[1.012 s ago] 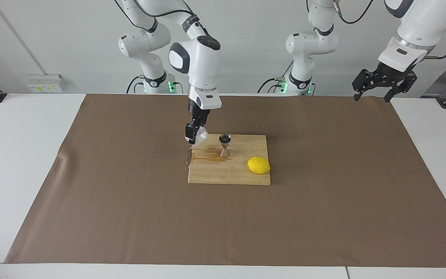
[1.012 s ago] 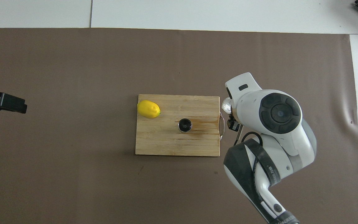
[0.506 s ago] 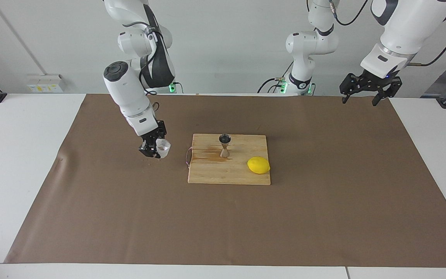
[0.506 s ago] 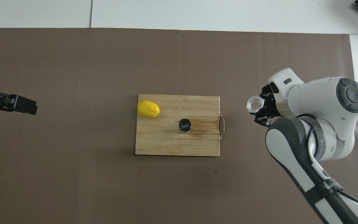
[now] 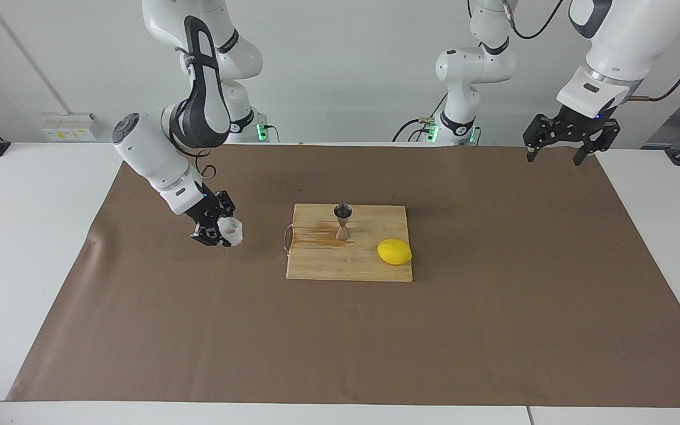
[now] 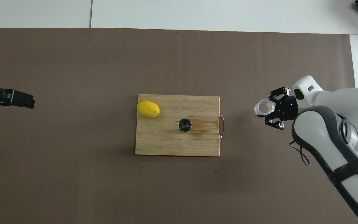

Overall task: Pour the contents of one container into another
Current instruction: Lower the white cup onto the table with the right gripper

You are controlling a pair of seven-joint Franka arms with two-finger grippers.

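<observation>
The right tool (image 5: 217, 231) pinches the white cup (image 5: 232, 231) low over the brown mat (image 5: 139, 307), toward the right arm's end of the tabletop. The steel jigger (image 5: 342, 222) stands well apart on the wooden board (image 5: 346, 262), near a lemon (image 5: 394, 251). The left tool (image 5: 565, 139) waits, spread. Whether the cup touches the mat is unclear.
</observation>
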